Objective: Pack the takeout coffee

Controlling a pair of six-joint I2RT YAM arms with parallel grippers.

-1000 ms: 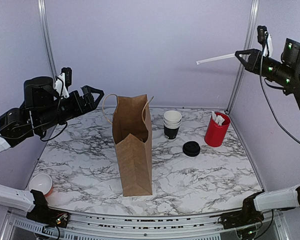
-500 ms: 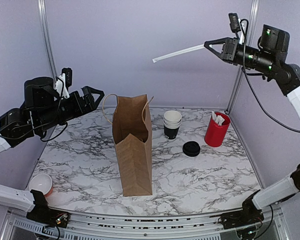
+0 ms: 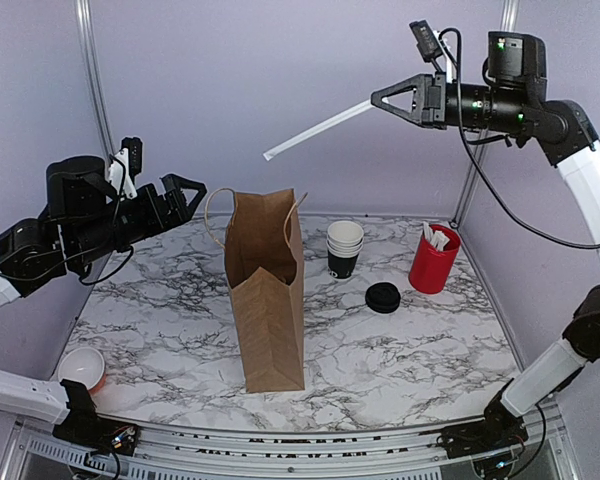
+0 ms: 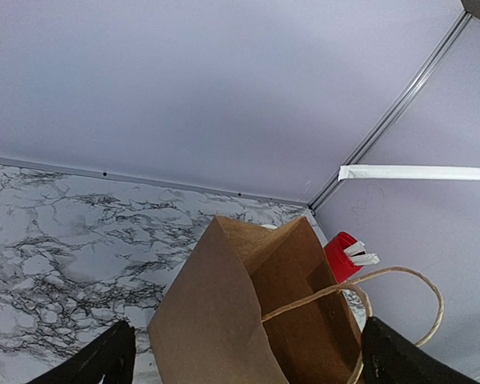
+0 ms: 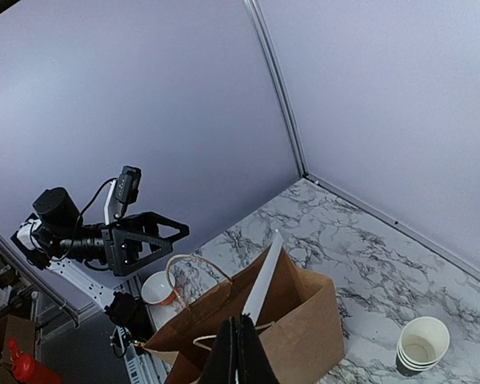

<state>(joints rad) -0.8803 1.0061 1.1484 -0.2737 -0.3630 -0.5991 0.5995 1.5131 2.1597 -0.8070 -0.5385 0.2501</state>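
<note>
The brown paper bag (image 3: 268, 310) stands open and upright mid-table. A round black lid (image 3: 383, 297) lies on the table to its right. No single black cup shows apart from it. My right gripper (image 3: 376, 101) is high in the air right of the bag, shut on a long white wrapped stick (image 3: 315, 130) that points left and down toward the bag's mouth. In the right wrist view the stick (image 5: 264, 280) lies over the bag (image 5: 304, 328). My left gripper (image 3: 192, 196) is open and empty, left of the bag's top, with the bag (image 4: 224, 320) between its fingers' line of sight.
A stack of white-rimmed nested cups (image 3: 344, 248) stands behind the lid. A red cup with white sticks (image 3: 434, 258) stands at the back right. A small cup with a white inside (image 3: 81, 367) sits at the near left edge. The bag's handles stand up.
My right arm has swung left with the white stick, from the far right wall to above and right of the bag. The left arm and the table's things have not moved.
</note>
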